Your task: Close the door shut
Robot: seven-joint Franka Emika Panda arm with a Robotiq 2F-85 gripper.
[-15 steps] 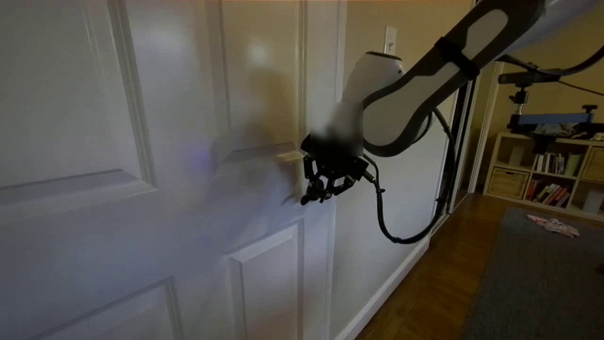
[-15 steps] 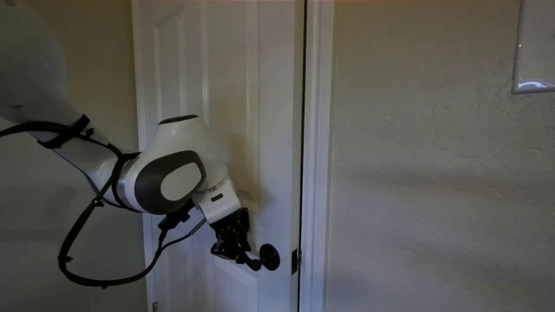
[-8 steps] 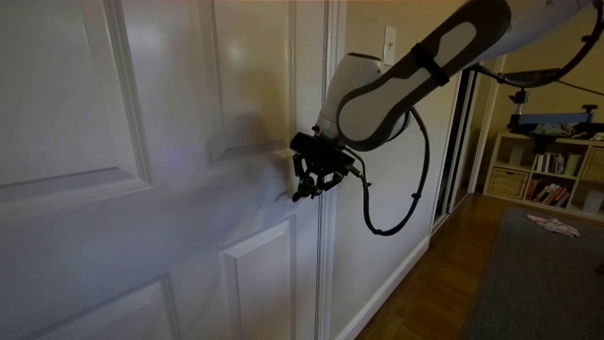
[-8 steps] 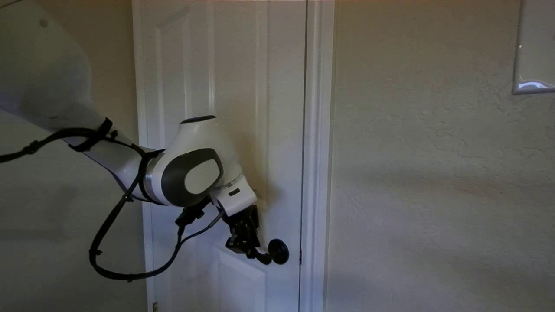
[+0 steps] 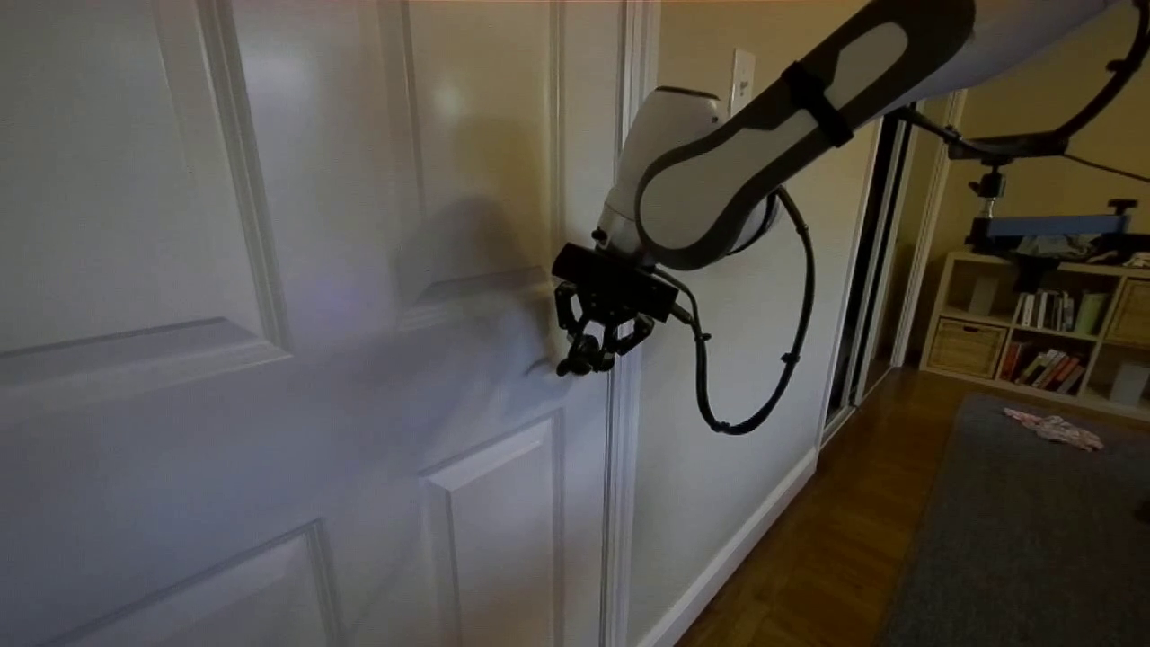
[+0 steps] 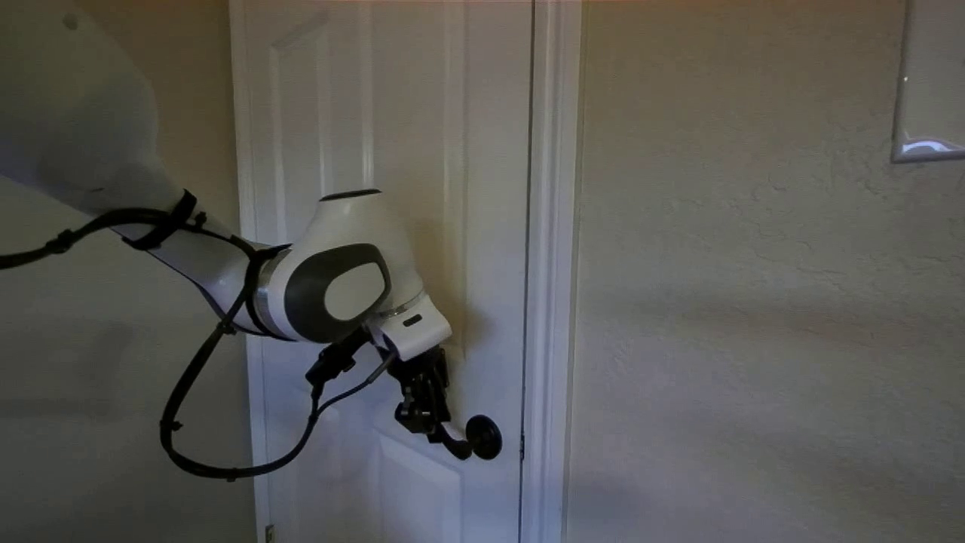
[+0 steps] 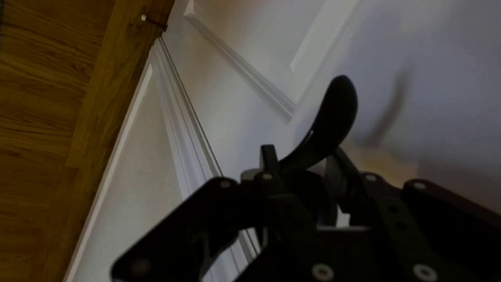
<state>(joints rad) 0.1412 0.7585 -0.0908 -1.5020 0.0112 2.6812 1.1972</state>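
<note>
The tall white panelled door (image 5: 305, 431) fills much of an exterior view. It also shows in an exterior view (image 6: 494, 226) and in the wrist view (image 7: 238, 125). Its edge lies along the frame with only a thin dark line between. The black lever handle (image 6: 484, 437) sits near that edge; its curved lever sticks out past my fingers in the wrist view (image 7: 338, 102). My gripper (image 7: 303, 160) has its fingers on both sides of the lever and is opening around it. The gripper shows at the handle in both exterior views (image 5: 591, 355) (image 6: 439, 431).
The white door frame (image 6: 554, 264) stands beside the door edge, with wall beyond it. A cable (image 5: 791, 359) loops from the arm. A grey rug (image 5: 1006, 539) lies on the wooden floor with a cloth (image 5: 1056, 429) on it. A bookshelf (image 5: 1105, 346) stands at the back.
Between one second and half a second ago the door swung towards its frame, with arm and handle, and the edge's latch plate went out of sight. Since then the arm has risen slightly.
</note>
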